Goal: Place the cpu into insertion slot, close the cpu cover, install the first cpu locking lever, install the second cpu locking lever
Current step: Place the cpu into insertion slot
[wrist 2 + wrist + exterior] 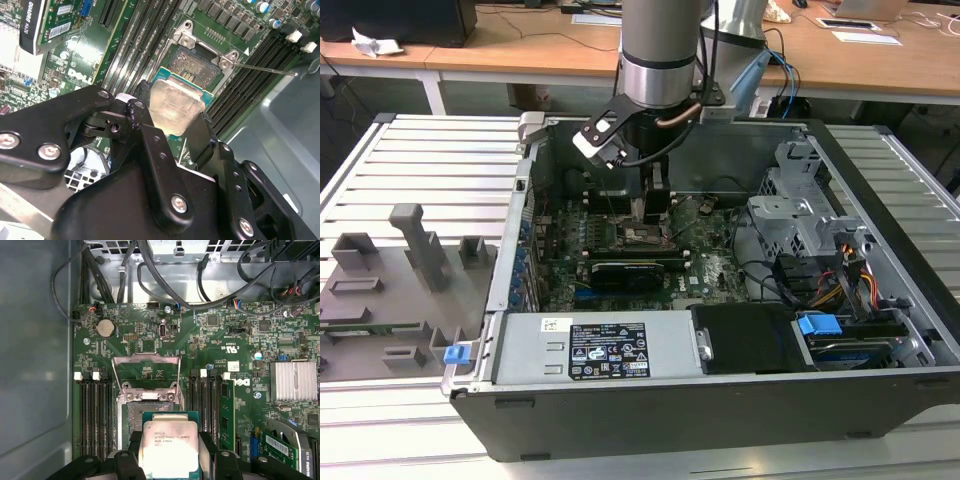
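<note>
The gripper (pixel 655 205) hangs low inside the case (pixel 720 430) in the exterior view. In the second wrist view it grips the cpu (pixel 176 106) by two edges, partly over the slot (pixel 197 62); I'd keep it level and square. In the first wrist view the cover (pixel 145 359) stands open; memory slots (pixel 95 410) crowd both sides.

The cpu (pixel 170 447) hides part of the insertion slot (pixel 134 417); fingers (pixel 150 140) of the gripper (pixel 172 107) cover the cpu's two side edges.
</note>
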You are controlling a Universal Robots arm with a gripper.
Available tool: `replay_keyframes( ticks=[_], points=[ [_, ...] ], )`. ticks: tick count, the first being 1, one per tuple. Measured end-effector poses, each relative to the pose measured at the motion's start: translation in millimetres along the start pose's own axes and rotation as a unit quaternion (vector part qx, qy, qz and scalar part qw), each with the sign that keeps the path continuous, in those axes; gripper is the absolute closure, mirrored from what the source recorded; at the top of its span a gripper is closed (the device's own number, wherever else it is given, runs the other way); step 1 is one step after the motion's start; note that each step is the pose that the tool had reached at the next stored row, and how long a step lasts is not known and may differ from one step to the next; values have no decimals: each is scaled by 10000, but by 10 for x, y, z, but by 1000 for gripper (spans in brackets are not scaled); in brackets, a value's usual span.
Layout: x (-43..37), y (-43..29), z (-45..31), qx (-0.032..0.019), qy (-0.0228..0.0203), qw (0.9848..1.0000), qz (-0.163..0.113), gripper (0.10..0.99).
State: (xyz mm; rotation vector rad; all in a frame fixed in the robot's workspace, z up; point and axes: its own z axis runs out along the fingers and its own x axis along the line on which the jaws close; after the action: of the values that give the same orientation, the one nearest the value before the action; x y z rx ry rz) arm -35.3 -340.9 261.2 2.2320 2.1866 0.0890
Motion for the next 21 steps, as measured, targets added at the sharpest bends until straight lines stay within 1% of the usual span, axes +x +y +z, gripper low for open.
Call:
replay_keyframes(
  ticks=[1, 4, 5, 11, 15, 17, 21],
  points=[
    [0, -2, 18, -1, 0, 10000, -1, 557],
    [2, -9, 103, -1, 1, 10000, -2, 557],
    [2, -9, 112, 0, 0, 10000, -3, 557],
    [5, -11, 137, 0, -8, 10000, -3, 557],
    [5, -12, 153, 0, -24, 10000, -4, 557],
    [8, -14, 168, -1, -43, 10000, -3, 557],
    [25, -15, 190, -1, -44, 10000, -5, 557]
  ],
)
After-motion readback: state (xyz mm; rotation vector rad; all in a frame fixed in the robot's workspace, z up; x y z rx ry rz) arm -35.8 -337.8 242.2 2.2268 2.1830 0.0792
